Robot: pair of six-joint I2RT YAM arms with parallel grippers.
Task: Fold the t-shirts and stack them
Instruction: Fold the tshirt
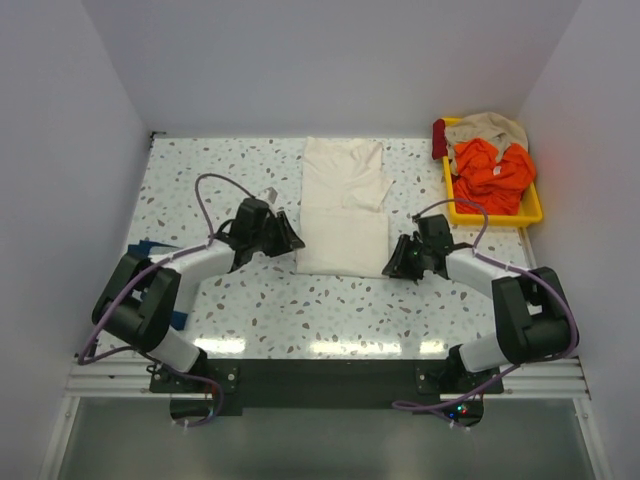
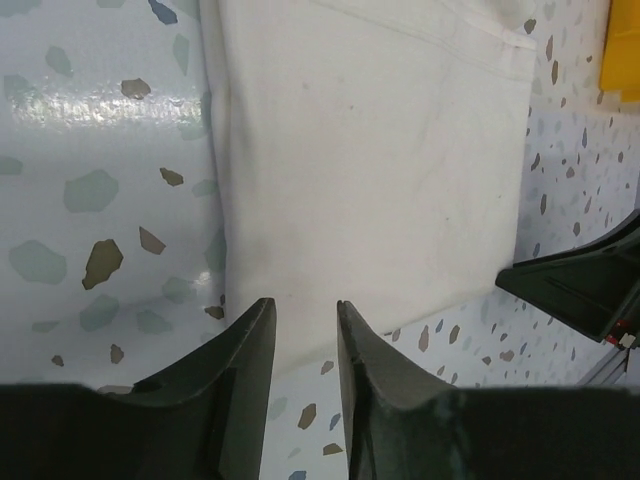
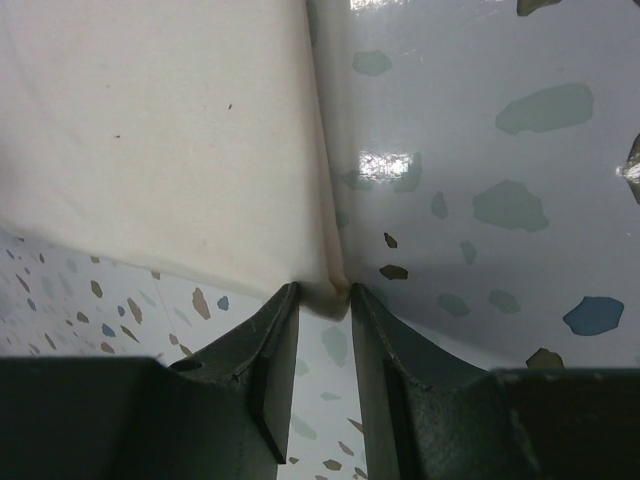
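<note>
**A:** Black claws, two of them, one per arm, both low over the speckled desk (image 1: pixel 300 320). The left claw (image 1: pixel 291 237) shows a narrow gap between its fingers with nothing in it. It sits at the 8 o'clock corner of the cream tee (image 1: pixel 343 205).

**B:** And the right claw (image 1: pixel 396 264)?

**A:** Narrow gap as well, at the tee's 4 o'clock corner. From the right wrist, that corner lies right at the fingertips (image 3: pixel 275 330). I cannot tell whether they touch the cloth.

**B:** How many shirts are on the desk?

**A:** Three. The cream tee lies at the centre, folded into a long strip running from 6 to 12 o'clock. Its near half is a flat panel, and a sleeve edge shows on the far half. The navy tee (image 1: pixel 147 247) is out at 9 o'clock, mostly hidden beneath a pale folded one and the left arm. Only two blue slivers show, so its shape is hard to make out.

**B:** Farther back?

**A:** One yellow tray (image 1: pixel 497 216) at 2 o'clock, holding three cloths. There is an orange cloth (image 1: pixel 490 168) on top and a beige cloth (image 1: pixel 490 127) behind it. A dark red cloth (image 1: pixel 439 138) hangs over the tray's 10 o'clock corner. The heap covers the tray's far rim.
</note>
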